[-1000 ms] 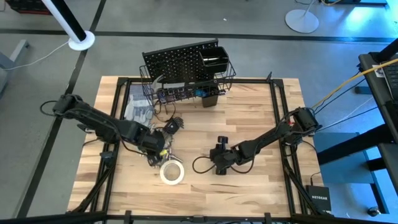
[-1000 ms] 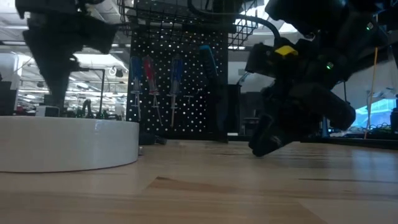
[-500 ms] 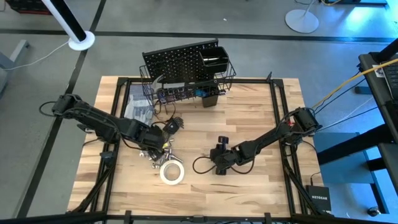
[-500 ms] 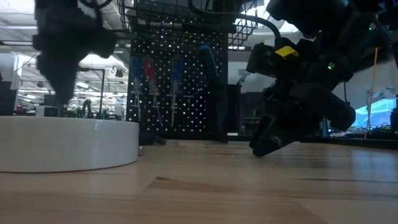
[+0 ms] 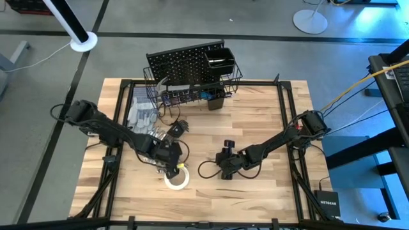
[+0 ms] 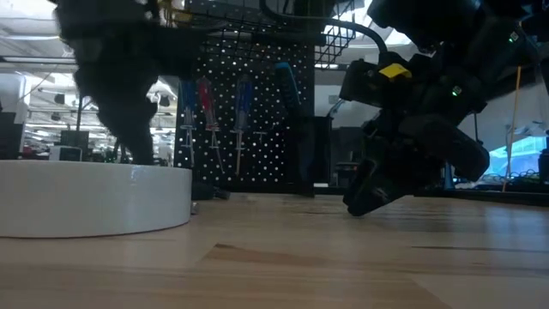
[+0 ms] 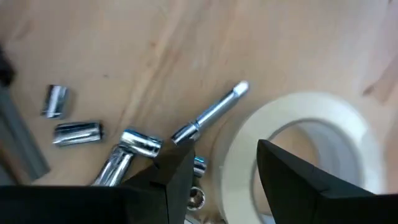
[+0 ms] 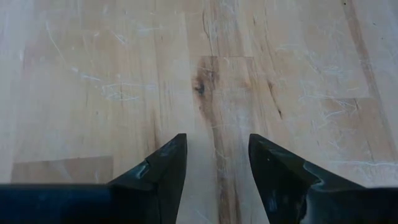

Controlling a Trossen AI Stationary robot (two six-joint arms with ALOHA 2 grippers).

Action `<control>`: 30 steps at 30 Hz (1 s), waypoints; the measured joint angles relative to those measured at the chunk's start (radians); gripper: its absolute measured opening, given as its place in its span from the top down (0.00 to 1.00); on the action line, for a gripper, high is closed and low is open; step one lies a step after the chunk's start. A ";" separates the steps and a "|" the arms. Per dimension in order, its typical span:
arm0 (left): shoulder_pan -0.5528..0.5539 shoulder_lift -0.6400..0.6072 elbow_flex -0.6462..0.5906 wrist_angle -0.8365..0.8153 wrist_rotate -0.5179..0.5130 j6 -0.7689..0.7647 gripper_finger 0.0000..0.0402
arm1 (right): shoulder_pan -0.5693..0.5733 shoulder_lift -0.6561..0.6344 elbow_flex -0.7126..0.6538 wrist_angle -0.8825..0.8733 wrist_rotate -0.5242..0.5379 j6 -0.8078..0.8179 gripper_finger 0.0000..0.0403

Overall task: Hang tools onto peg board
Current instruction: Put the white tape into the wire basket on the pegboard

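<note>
Left gripper (image 7: 217, 165) parted, nothing held, over the white tape roll's (image 5: 177, 178) rim; silver sockets (image 7: 78, 132) and ratchet (image 7: 208, 115) crowd beside. Right gripper (image 8: 214, 163) parted, empty, low over bare table (image 8: 93, 93). Peg board (image 5: 182, 62) at far edge, grey gloves (image 5: 142, 115) between.

Left arm is reaching in from the left edge, elbow bent, wrist angling down, left gripper (image 5: 171, 170) hovering low with fingers (image 7: 174, 177) standing apart, nothing between them. Right arm is stretching in from the right edge, lying low, right gripper (image 5: 225, 171) sitting down near centre, fingers (image 8: 163, 168) parted and holding nothing.
</note>
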 joint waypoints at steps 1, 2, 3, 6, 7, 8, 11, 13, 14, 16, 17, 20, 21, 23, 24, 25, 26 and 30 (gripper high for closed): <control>-0.007 0.019 0.000 0.008 0.000 0.015 0.59 | 0.000 0.000 0.000 0.000 0.000 0.000 0.55; -0.014 0.037 0.000 0.018 0.000 0.022 0.59 | 0.000 0.000 0.000 0.001 0.000 0.000 0.55; -0.019 0.049 0.003 0.029 0.000 0.027 0.59 | 0.000 0.000 0.000 0.001 0.000 0.000 0.55; -0.032 0.079 0.006 0.057 0.010 0.043 0.59 | 0.000 0.000 0.000 0.002 0.000 0.000 0.55; -0.034 0.084 0.006 0.066 0.018 0.049 0.59 | -0.001 0.000 0.000 0.003 0.000 0.000 0.55; -0.036 0.090 0.006 0.074 0.021 0.057 0.59 | -0.001 0.000 0.000 0.003 0.000 0.000 0.55; -0.036 0.093 0.004 0.100 0.028 0.090 0.59 | 0.000 0.000 0.000 0.003 0.000 0.000 0.55; -0.036 0.086 0.008 0.097 0.031 0.110 0.59 | 0.000 0.000 0.000 0.003 0.000 0.000 0.55; -0.036 0.080 0.013 0.087 0.031 0.125 0.59 | 0.000 0.000 0.000 0.003 0.000 0.000 0.55; -0.033 0.066 0.020 0.070 0.038 0.148 0.59 | -0.001 0.000 0.000 0.004 0.000 0.001 0.55; -0.032 0.056 0.021 0.064 0.038 0.152 0.59 | -0.001 0.000 0.000 0.004 0.000 0.001 0.55; -0.031 0.027 0.027 0.074 0.039 0.153 0.59 | -0.001 0.000 0.000 0.004 0.000 0.001 0.55; -0.031 0.021 0.027 0.074 0.039 0.151 0.59 | -0.001 0.000 0.000 0.004 0.000 0.001 0.55; -0.037 0.021 0.027 0.075 0.044 0.158 0.59 | -0.001 0.000 0.000 0.005 0.000 0.001 0.55; -0.039 0.022 0.026 0.076 0.049 0.168 0.59 | -0.001 0.000 0.000 0.005 0.000 0.001 0.55; -0.040 0.022 0.022 0.082 0.059 0.174 0.59 | -0.001 0.000 0.000 0.005 -0.001 0.002 0.55; -0.039 0.024 0.019 0.083 0.076 0.170 0.59 | -0.001 0.000 0.000 0.005 -0.001 0.002 0.55; -0.036 0.048 0.000 0.071 0.100 0.148 0.59 | -0.001 0.000 0.000 0.006 -0.001 0.002 0.55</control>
